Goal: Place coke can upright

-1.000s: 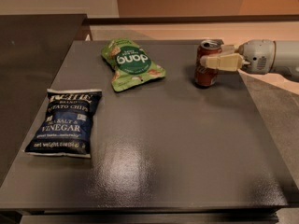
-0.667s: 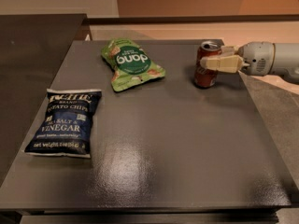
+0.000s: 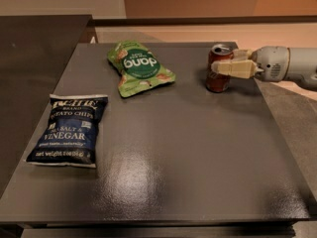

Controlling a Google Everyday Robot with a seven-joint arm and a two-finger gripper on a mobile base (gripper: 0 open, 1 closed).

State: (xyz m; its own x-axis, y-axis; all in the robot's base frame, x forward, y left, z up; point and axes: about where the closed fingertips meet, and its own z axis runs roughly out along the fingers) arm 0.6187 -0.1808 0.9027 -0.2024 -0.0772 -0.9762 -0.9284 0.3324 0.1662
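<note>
The coke can [image 3: 217, 82], red with a silver top, stands upright on the dark grey table [image 3: 173, 152] near its far right edge. My gripper [image 3: 219, 64] reaches in from the right at mid-height of the can. Its cream fingers [image 3: 234, 68] lie along both sides of the can, the near one crossing its front, and are opening. The can's base appears to rest on the table top.
A green snack bag [image 3: 139, 67] lies flat at the far middle of the table. A dark blue salt and vinegar chip bag [image 3: 69, 130] lies at the left. The table's right edge runs just below my grey arm [image 3: 290, 66].
</note>
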